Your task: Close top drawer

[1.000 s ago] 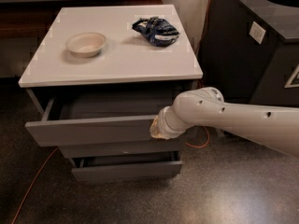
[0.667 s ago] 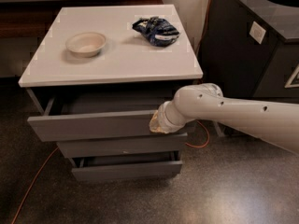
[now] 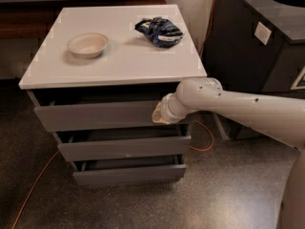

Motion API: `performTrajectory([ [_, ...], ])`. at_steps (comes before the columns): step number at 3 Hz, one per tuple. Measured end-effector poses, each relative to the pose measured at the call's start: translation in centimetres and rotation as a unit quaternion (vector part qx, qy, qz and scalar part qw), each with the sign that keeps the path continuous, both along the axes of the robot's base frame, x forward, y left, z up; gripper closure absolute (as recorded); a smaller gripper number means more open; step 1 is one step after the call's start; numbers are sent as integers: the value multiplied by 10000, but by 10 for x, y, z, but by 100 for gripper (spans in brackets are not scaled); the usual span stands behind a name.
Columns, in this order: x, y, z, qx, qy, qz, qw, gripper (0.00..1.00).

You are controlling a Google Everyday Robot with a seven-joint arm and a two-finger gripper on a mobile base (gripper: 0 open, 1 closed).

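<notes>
As appears, end effector (image 3: 160,114) abuts drawer (image 3: 95,116).

White arm (image 3: 248,111) extends leftward from the right; end effector (image 3: 159,116) mid-view.

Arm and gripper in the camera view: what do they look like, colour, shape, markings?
The arm is a smooth off-white tube with a bulbous rounded joint, a ringed wrist collar and a few small dark holes. No cables or labels show on it. The gripper, at the right end of the top drawer front panel, looks pale tan.
</notes>
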State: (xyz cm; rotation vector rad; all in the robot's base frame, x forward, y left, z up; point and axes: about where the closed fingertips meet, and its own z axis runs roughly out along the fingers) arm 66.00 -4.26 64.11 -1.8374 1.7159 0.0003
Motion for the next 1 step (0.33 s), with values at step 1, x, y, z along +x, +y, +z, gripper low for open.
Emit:
performTrajectory([
  [1, 0, 0, 0, 0, 0, 0, 10000, 100],
])
